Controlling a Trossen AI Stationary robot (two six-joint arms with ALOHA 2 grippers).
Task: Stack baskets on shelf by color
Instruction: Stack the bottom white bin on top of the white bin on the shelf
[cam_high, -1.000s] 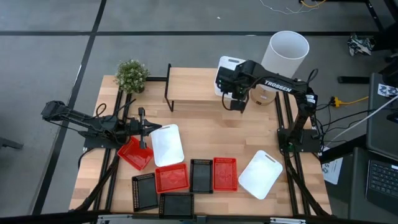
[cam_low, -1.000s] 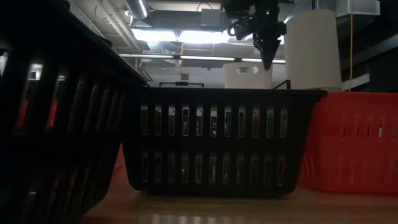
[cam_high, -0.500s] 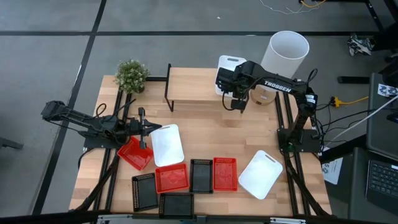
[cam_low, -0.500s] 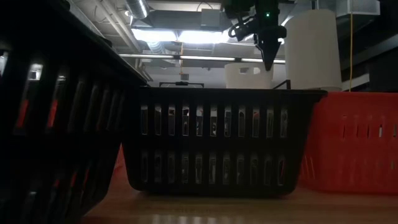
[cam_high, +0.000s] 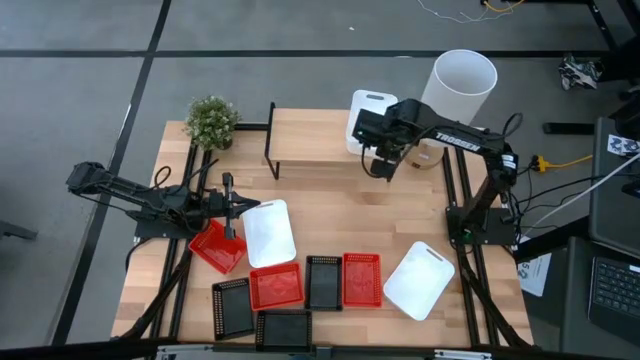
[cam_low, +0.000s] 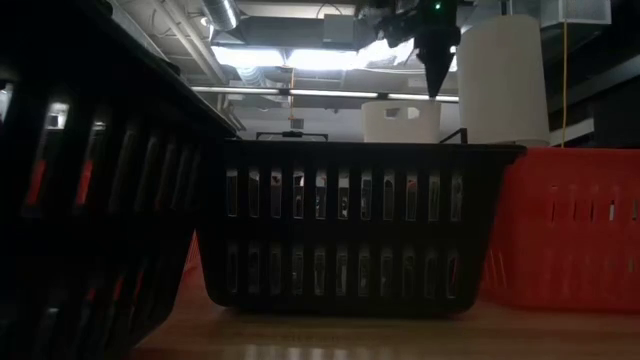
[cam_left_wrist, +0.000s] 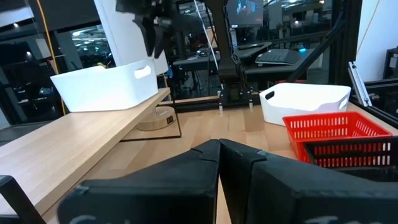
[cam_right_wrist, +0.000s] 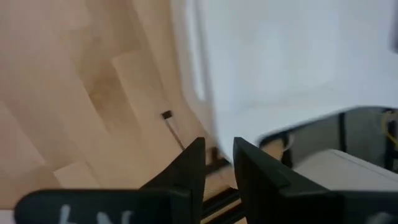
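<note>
The right arm reaches from its base at the bench's right edge toward the far side, its forearm running leftward in the high view and its wrist bent so the right gripper (cam_high: 384, 166) points down. In the low view this gripper (cam_low: 437, 80) hangs from above, tapering to a point, and in the right wrist view its two dark fingers (cam_right_wrist: 186, 168) stand close together with only a narrow gap between them.

The left arm lies low and stretched out across the bench's left side. Its left gripper (cam_high: 229, 218) points across the bench toward the right side, fingers (cam_left_wrist: 205, 155) pressed together in the left wrist view.
</note>
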